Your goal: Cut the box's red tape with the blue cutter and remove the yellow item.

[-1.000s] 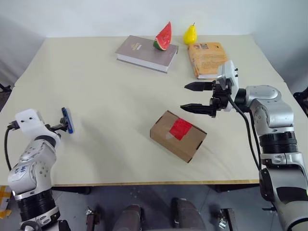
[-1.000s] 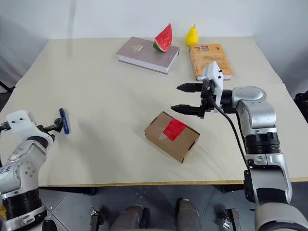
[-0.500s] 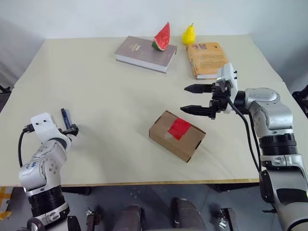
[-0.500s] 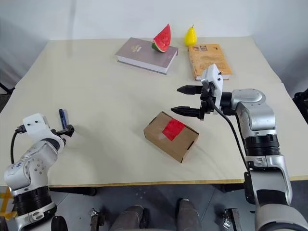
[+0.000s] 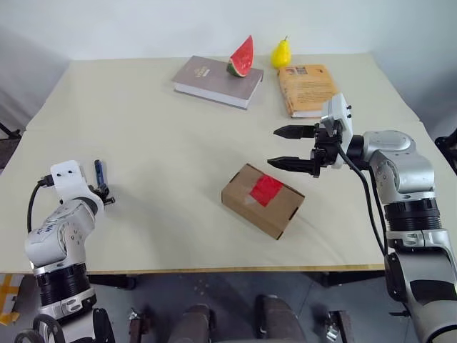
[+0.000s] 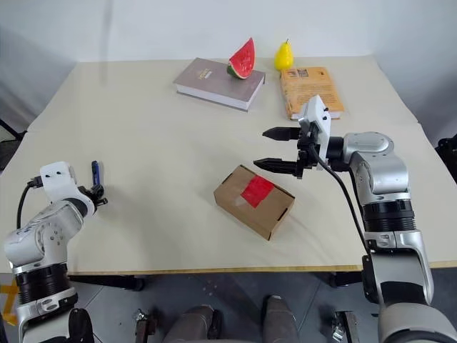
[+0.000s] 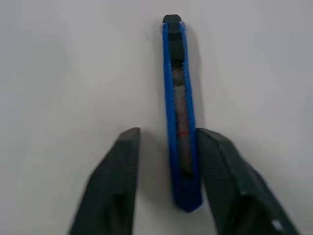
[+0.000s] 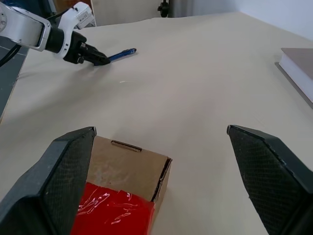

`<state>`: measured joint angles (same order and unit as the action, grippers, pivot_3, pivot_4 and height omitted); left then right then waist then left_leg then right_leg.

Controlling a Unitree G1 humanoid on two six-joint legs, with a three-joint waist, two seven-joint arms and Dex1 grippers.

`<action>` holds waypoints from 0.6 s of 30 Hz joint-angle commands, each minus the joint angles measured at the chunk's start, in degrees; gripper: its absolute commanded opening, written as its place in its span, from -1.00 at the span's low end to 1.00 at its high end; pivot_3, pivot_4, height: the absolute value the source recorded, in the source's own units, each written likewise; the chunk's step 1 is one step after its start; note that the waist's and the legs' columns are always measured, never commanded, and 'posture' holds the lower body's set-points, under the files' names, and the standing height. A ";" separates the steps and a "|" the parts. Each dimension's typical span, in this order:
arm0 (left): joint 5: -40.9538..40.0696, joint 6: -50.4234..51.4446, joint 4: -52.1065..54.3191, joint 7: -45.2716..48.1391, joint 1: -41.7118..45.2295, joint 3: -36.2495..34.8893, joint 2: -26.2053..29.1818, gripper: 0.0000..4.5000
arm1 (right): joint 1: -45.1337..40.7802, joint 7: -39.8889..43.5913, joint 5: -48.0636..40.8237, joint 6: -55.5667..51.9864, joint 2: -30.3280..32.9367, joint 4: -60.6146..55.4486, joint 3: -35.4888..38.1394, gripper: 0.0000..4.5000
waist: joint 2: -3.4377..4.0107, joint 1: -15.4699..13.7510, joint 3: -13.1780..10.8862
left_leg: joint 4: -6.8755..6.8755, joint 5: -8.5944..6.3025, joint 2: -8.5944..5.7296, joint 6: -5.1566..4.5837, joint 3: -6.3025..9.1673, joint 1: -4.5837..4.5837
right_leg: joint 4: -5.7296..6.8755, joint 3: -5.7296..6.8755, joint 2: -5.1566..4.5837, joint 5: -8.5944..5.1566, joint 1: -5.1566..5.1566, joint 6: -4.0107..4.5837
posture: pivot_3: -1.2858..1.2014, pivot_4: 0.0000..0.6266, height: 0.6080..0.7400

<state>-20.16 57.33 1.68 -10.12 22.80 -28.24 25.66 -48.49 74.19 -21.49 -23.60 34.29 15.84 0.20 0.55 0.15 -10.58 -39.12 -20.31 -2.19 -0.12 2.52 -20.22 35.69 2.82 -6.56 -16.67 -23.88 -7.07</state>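
Observation:
The blue cutter [image 7: 178, 107] lies flat on the table at the near left [image 5: 99, 174]. My left gripper [image 7: 168, 133] is lowered over its near end with a finger on each side. One finger [image 7: 215, 147] touches the cutter and the other [image 7: 128, 147] stands a small gap away. The brown box [image 5: 263, 200] sits closed at the table's middle, the red tape [image 5: 268, 189] across its top. My right gripper [image 5: 273, 146] hovers open just beyond the box, pointing left, with nothing between its fingers. The yellow item is in view.
At the back of the table [image 5: 143, 128] lies a grey book [image 5: 214, 77] with a watermelon slice [image 5: 243, 56] on it. A yellow pear [image 5: 282, 51] and an orange book [image 5: 307, 87] lie to its right.
My left gripper has sunk towards the table and its fingers have drawn in from wide open around the cutter. The right arm and the box have not moved.

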 commanded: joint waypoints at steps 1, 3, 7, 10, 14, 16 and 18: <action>2.05 1.33 -4.18 0.40 -1.24 -0.11 0.68 -0.69 | 0.10 -0.02 -0.32 0.88 1.09 -1.65 0.42 1.00 | 0.03 0.14 0.01 | 0.00 0.01 0.01 0.01 -0.02 0.02 | 0.02 -0.01 0.00 0.00 0.00 0.00 | 0.03 -0.52 1.00; 2.25 1.12 -4.59 0.84 -1.06 -0.13 1.05 -0.83 | 0.11 -0.05 -0.26 0.90 1.19 -1.60 0.41 1.00 | 0.03 0.12 0.02 | 0.00 0.01 0.02 0.02 -0.04 0.04 | 0.05 -0.02 0.00 0.00 0.00 0.01 | 0.03 -0.52 1.00; 2.10 0.54 -4.66 1.97 -1.03 -0.92 2.03 -0.83 | 0.14 -0.12 -0.15 0.87 1.58 -1.76 0.52 1.00 | 0.04 0.10 0.02 | 0.00 0.01 0.02 0.03 -0.04 0.05 | 0.06 -0.03 -0.01 0.00 0.00 0.01 | 0.03 -0.52 1.00; 1.92 0.64 -3.21 3.57 -2.16 -0.82 3.28 -0.83 | 0.17 -0.25 -0.18 0.69 1.93 -2.15 0.63 1.00 | 0.04 0.15 0.02 | 0.00 0.01 0.03 0.03 -0.04 0.05 | 0.06 -0.03 -0.03 -0.01 -0.01 0.01 | 0.03 -0.52 1.00; -1.08 -1.82 6.54 13.69 -9.31 1.17 6.93 -0.83 | 0.24 -0.77 -0.74 -0.40 2.67 -4.00 1.02 1.00 | 0.03 1.10 0.02 | 0.05 -0.03 0.10 0.08 -0.04 0.01 | 0.08 -0.07 -0.04 -0.01 -0.03 0.02 | 0.03 -0.52 1.00; -2.09 -4.37 10.64 18.81 -13.27 1.98 8.71 -0.83 | 0.36 -1.04 -1.17 -1.09 2.97 -5.09 1.14 1.00 | 0.04 1.38 0.01 | 0.13 -0.07 0.13 0.08 0.00 -0.06 | 0.08 -0.18 -0.08 -0.01 -0.07 0.02 | 0.03 -0.52 1.00; -3.25 -7.57 14.40 25.03 -18.44 1.58 10.86 -0.83 | 0.63 -1.46 -1.54 -1.85 3.39 -6.81 1.09 1.00 | 0.04 1.28 0.01 | 0.15 -0.10 0.14 0.07 0.11 -0.15 | -0.06 -0.22 -0.10 -0.01 -0.09 0.03 | 0.03 -0.52 1.00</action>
<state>-22.17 52.47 12.00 9.70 6.83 -26.46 34.99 -47.70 72.96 -21.66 -25.07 36.89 12.40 0.27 0.58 1.43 -10.57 -38.98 -20.41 -2.02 -0.05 2.69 -20.43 35.55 2.59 -6.66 -16.69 -23.96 -7.04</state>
